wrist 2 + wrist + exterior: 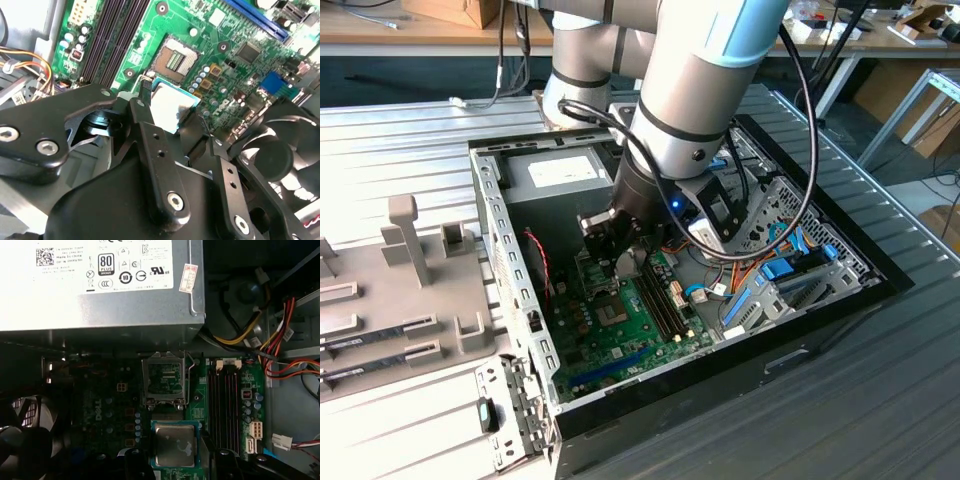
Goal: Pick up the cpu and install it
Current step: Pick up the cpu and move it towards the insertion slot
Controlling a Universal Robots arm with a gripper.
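Silver-grey cpu (174, 445) in grip of end effector (171, 106), over motherboard (202, 17) (open socket (176, 60) just beside)

Parts count by type
Quantities in view: one robot arm (692, 90), one gripper (617, 250) with two black fingers (150, 145), one computer case (820, 325), one green motherboard (180, 15), one cpu (174, 444), one open socket frame (164, 378), one grey power supply box (100, 310) with one white label (100, 265), one black fan (280, 150), one long blue slot (260, 22).

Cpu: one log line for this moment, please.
gripper: shut on cpu | cpu: beside socket, not seated | socket: open, empty
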